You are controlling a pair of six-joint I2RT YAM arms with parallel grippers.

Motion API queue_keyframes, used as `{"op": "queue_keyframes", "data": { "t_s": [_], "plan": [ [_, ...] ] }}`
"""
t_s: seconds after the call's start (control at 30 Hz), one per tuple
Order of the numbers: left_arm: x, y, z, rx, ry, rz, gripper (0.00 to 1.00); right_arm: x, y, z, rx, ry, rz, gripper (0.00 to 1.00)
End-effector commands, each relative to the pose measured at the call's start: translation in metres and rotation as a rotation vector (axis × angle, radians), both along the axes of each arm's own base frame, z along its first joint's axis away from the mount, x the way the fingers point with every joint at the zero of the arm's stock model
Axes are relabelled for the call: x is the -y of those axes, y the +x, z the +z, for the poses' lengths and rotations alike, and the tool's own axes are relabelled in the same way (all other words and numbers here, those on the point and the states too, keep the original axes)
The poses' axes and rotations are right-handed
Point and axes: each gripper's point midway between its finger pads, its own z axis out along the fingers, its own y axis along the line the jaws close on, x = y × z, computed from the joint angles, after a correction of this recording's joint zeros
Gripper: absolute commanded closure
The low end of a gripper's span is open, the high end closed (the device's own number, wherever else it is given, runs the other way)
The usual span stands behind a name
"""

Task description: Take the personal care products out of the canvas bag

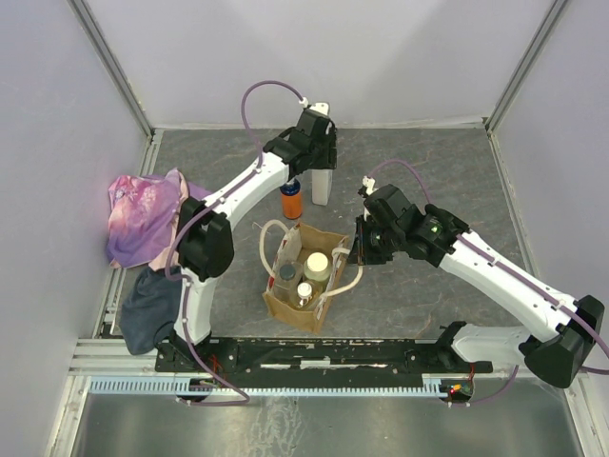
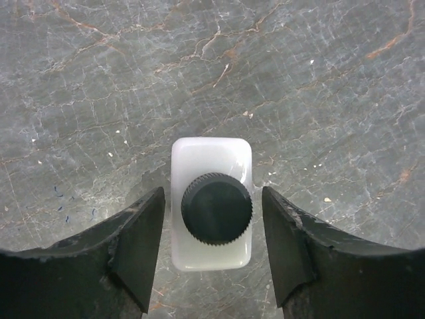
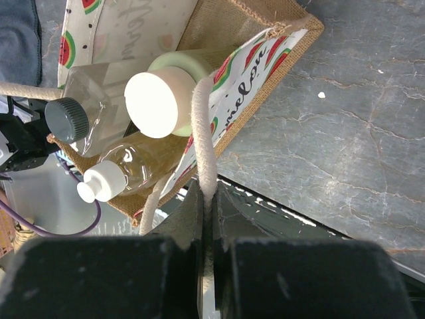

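Note:
The white rectangular bottle with a dark cap [image 2: 212,209] stands upright on the table at the back [image 1: 322,186]. My left gripper [image 2: 212,199] is open around it, with a gap on both sides; the top view shows the gripper [image 1: 322,164] right above the bottle. The orange bottle [image 1: 290,202] stands just left of it. The canvas bag [image 1: 328,243] stands in the middle and holds a clear bottle with a grey cap [image 3: 66,119], a cream-capped bottle [image 3: 159,100] and a clear amber bottle [image 3: 133,169]. My right gripper [image 3: 207,199] is shut on the bag's cream handle [image 3: 202,126], at the bag's right side [image 1: 357,252]. No dark blue bottle shows.
A pink-purple garment [image 1: 143,214] lies at the left wall, with a grey-blue cloth [image 1: 152,309] in front of it. The arms' mounting rail [image 1: 314,357] runs along the near edge, close in front of the bag. Walls enclose the table on three sides.

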Motion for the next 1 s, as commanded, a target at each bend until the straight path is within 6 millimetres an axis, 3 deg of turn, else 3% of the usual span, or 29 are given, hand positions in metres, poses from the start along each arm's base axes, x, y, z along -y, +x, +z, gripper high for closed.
{"op": "queue_keyframes", "data": {
  "t_s": [0.0, 0.2, 0.33, 0.4, 0.53, 0.7, 0.97],
  "plan": [
    [0.004, -0.008, 0.092, 0.164, -0.121, -0.029, 0.29, -0.005, 0.005, 0.017, 0.041, 0.037, -0.002, 0.96],
    [-0.007, -0.048, 0.143, 0.201, -0.110, -0.046, 0.23, -0.008, 0.005, 0.013, 0.031, 0.038, 0.004, 0.96],
    [-0.027, -0.100, 0.173, 0.182, -0.147, -0.079, 0.24, -0.006, 0.005, 0.013, 0.039, 0.036, -0.001, 0.96],
    [-0.031, -0.132, 0.171, 0.141, -0.165, -0.129, 0.24, -0.004, 0.005, 0.011, 0.039, 0.030, -0.003, 0.96],
    [-0.033, -0.188, 0.154, 0.043, -0.205, -0.217, 0.26, -0.005, 0.006, 0.010, 0.041, 0.028, -0.003, 0.95],
    [-0.029, -0.237, 0.108, -0.103, -0.189, -0.277, 0.29, -0.006, 0.009, 0.012, 0.050, 0.032, -0.009, 0.95],
    [-0.014, -0.257, 0.050, -0.170, -0.146, -0.334, 0.29, -0.006, 0.010, 0.017, 0.057, 0.031, -0.015, 0.95]
  ]
}}
